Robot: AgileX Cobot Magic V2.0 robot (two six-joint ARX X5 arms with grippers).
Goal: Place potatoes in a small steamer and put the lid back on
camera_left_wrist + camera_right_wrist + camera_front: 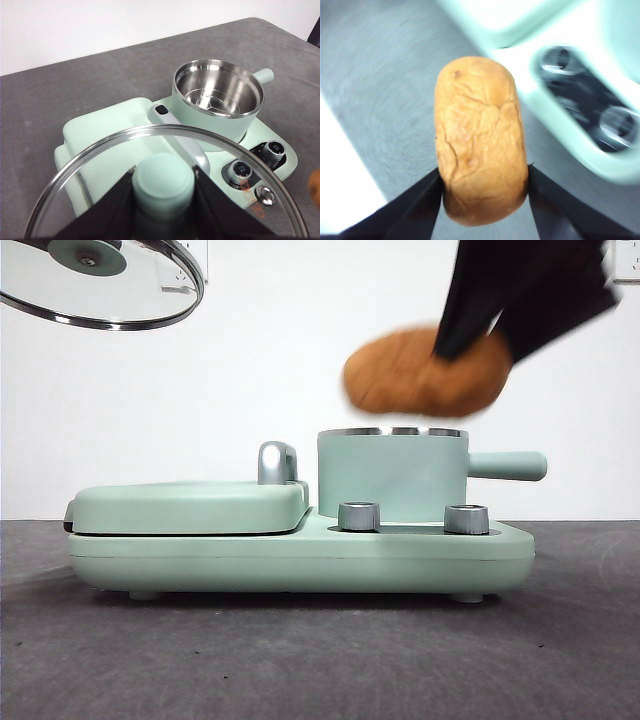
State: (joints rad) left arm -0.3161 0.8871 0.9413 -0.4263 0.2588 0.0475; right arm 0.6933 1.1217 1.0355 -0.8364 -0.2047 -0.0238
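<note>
Hanging in the air in front of the cooker (392, 475), the potato (425, 372) is pinched at one end by the right gripper (478, 340), whose dark, blurred arm comes in from the upper right of the front view. The potato is orange-brown with cracked skin, lying roughly level, in front of the pot, higher than its steel rim and not touching it. In the right wrist view the two black jaws press against opposite sides of the potato (480, 140), with the grey table (380, 90) and the mint-green base (555, 107) with its knobs blurred behind it.

The pot is mint green and stands uncovered on the right half of the base (300, 560), its straight handle (508, 466) pointing right. From the left wrist view its steel inside (218, 90) is bare and shiny. Two steel knobs (359, 516) sit on the base in front of the pot. A closed mint-green grill plate (190, 506) takes up the left half of the base.

The lid (100, 280) is held high at the upper left of the front view, well apart from the pot, tilted slightly. In the left wrist view the left gripper (163, 187) has its jaws closed on either side of the lid's green knob (163, 180), and the glass with its steel rim (150, 131) spreads out beneath, the cooker visible through it.
</note>
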